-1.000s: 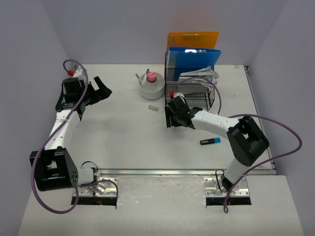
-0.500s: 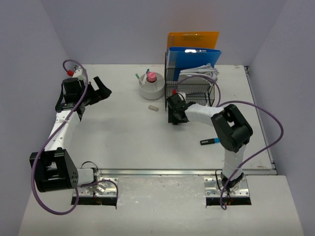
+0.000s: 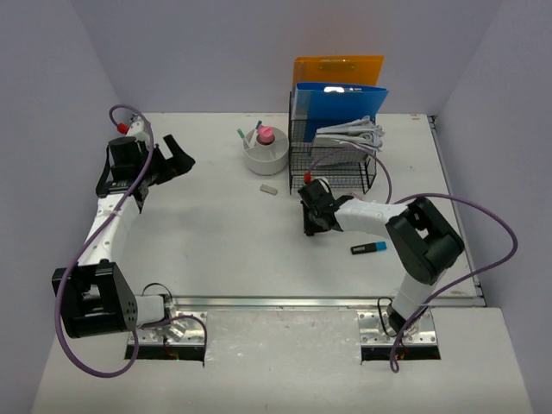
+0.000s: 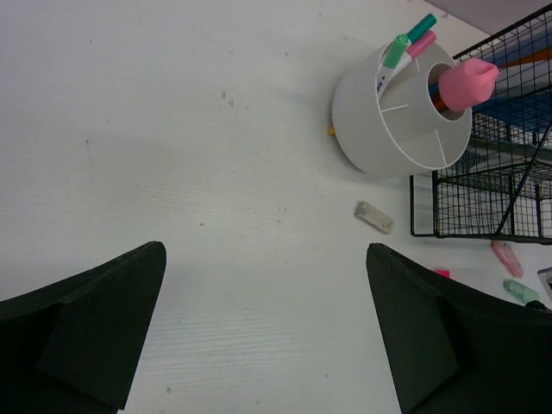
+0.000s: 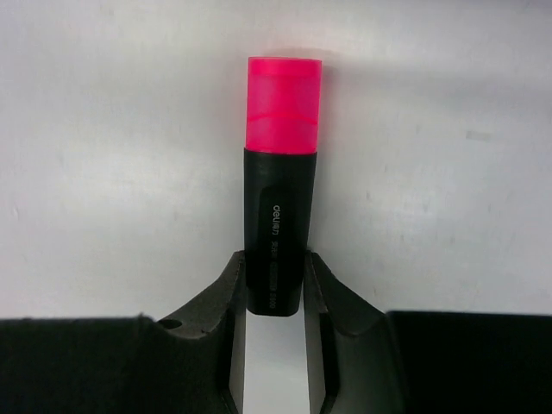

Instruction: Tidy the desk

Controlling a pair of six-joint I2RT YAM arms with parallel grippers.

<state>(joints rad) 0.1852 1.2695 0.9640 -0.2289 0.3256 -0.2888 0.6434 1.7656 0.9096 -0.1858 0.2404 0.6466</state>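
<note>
Right wrist: right gripper [image 5: 274, 263] pinches pink highlighter [image 5: 281, 172] lying on desk [image 5: 103, 172].

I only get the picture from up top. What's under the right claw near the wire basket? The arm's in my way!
Observer: A highlighter with a black body and a bright pink cap. The right claw has a finger pressed against each side of it.
Operator: Is the cap pointing at the claw?
Observer: No, it points away. The claw grips the other end.
Operator: Is anything else hiding there?
Observer: Yes. The other wrist camera shows a pale pink piece and a pale green piece lying on the desk beside the basket. I can't tell what they are.
</note>
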